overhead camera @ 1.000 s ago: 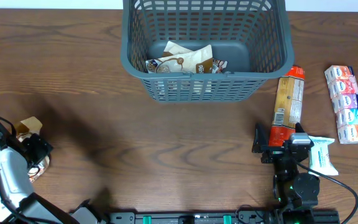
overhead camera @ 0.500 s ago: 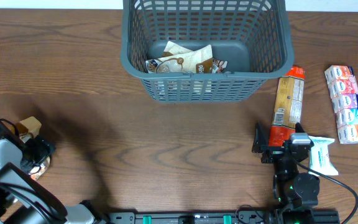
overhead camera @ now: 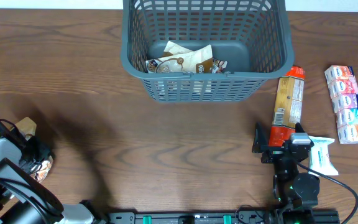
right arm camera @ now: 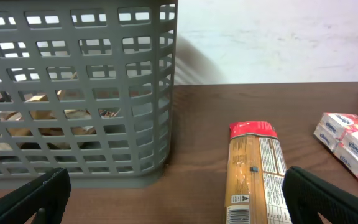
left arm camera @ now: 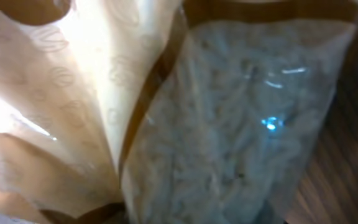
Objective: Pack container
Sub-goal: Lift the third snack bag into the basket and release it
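Your basket (overhead camera: 207, 81) stands upright at the far middle of the table (overhead camera: 166, 143), its far rim cut off by the top of the overhead view. It is dark grey-blue plastic and rectangular. The walls are slotted in a lattice, they slope inward toward a solid floor, and a plain band runs round the rim. A few white-and-brown packets (overhead camera: 182, 59) lie on its floor, crowded toward the near left side. From the right wrist you see them only in pieces through the slots.

Your right gripper (overhead camera: 278, 138) is raised at the near right, pointed toward the basket's right corner, with its fingers spread wide. The red near end of a long pack (overhead camera: 289, 99) lies on the table below them. The rest of that pack stretches away, just beside the basket's right wall. A small white packet (overhead camera: 322, 154) lies right of that arm, and a multipack (overhead camera: 348, 104) lies farther right.

Your left gripper (overhead camera: 35, 149) is at the near left edge, down on a tan bag (overhead camera: 27, 127). The left wrist view is filled by the bag's cream film and clear window, so you cannot tell how those fingers stand.
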Controlling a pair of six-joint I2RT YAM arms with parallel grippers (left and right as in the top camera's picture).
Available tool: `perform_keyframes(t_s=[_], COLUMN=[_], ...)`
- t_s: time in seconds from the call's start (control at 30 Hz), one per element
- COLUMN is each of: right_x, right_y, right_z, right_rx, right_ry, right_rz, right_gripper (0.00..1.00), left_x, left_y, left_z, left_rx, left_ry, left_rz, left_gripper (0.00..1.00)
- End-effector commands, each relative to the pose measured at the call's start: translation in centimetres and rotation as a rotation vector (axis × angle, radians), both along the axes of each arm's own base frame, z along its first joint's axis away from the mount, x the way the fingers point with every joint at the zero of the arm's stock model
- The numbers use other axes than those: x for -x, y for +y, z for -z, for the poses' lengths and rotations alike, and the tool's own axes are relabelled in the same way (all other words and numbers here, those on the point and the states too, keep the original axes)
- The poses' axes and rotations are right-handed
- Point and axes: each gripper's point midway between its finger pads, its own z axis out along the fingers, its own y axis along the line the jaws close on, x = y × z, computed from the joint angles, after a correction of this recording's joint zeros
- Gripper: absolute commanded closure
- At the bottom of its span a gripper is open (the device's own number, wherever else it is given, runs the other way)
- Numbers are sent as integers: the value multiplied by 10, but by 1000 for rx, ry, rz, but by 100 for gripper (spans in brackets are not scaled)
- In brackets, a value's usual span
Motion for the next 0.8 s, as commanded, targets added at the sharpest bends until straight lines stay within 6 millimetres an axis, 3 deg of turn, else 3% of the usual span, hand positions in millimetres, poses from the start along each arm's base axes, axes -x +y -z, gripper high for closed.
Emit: perform_keyframes(t_s=[0.0,0.1,0.2,0.27,0.43,0.6,0.67,0.77], right_x=[0,0,0,0,0,0,0,0], right_y=[2,2,2,2,4,4,4,4], right_z=[-1,-1,-1,-1,-1,-1,-1,-2], right_rx=[-14,-14,-14,-14,-15,-15,-15,-15], right_ry=[-5,-5,-5,-5,-5,-5,-5,-12], right_rz=[-9,-10,-10,-10,-18,-22,-21,-21], right_gripper=[1,1,1,1,1,1,1,1], left_x=[-9,-26,-49,-68,-124,-168,-176,-183], left_y=[-13,-21,-32,-44,-88,-164,-197,-250], left_z=[1,-17,-54,-90,-211,-339,-377,-415], left_rx=[81,112,93,56,-56,-175,-233,-299], left_ry=[-54,-131,-204,-252,-444,-695,-779,-875], left_rz=[-23,-11,57,131,359,660,783,996], left_gripper=[94,94,94,94,94,94,94,94])
